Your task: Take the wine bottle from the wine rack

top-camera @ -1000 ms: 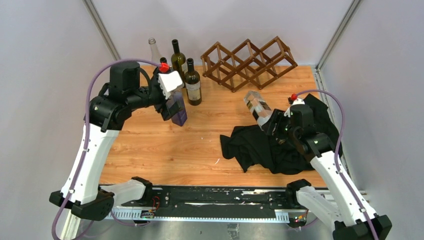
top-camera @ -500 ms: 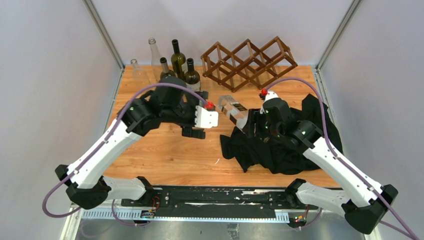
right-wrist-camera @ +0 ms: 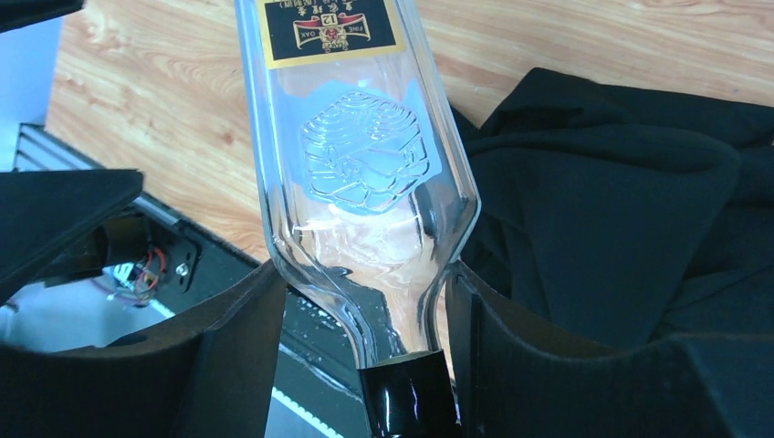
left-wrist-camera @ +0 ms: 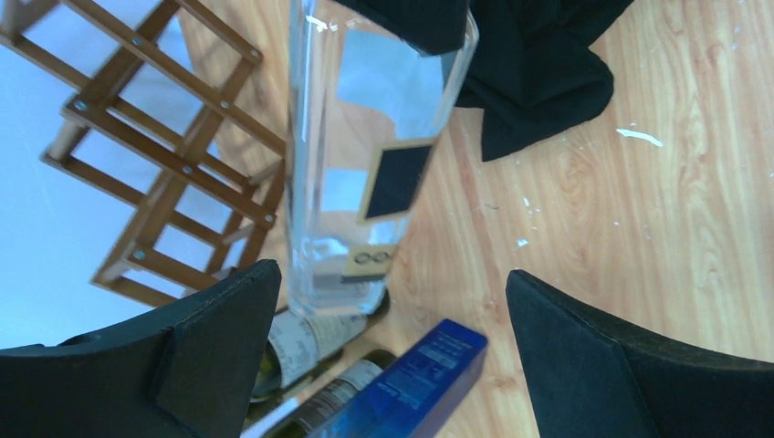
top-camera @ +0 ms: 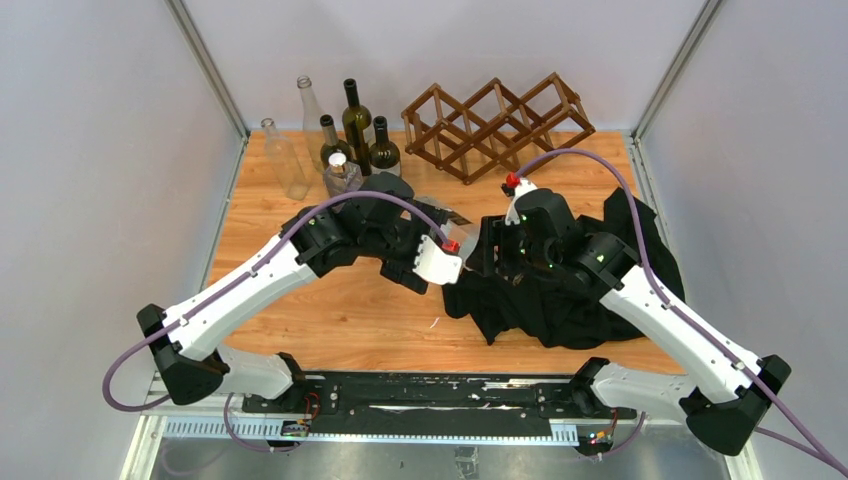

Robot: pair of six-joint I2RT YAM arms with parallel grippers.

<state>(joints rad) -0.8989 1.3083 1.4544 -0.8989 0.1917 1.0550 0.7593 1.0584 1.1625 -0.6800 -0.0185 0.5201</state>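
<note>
The dark brown lattice wine rack (top-camera: 497,122) stands at the back centre, and its visible cells hold no bottle; it also shows in the left wrist view (left-wrist-camera: 164,137). My right gripper (top-camera: 487,252) (right-wrist-camera: 365,356) is shut on the shoulder of a clear square bottle (right-wrist-camera: 351,137) with a black-and-gold label and holds it above the table. The bottle's base (top-camera: 447,213) points toward the back left. My left gripper (top-camera: 412,272) (left-wrist-camera: 392,283) is open and empty, and the bottle's base (left-wrist-camera: 365,182) lies just ahead of its jaws, untouched.
A black cloth (top-camera: 560,290) lies at the right under my right arm. Several dark and clear bottles (top-camera: 357,115) stand at the back left. A blue box (left-wrist-camera: 411,383) stands beside them, under my left arm. Grey walls close in both sides.
My left gripper left the blue box at the back left and swung to the centre. My right gripper carried the clear bottle leftward toward it.
</note>
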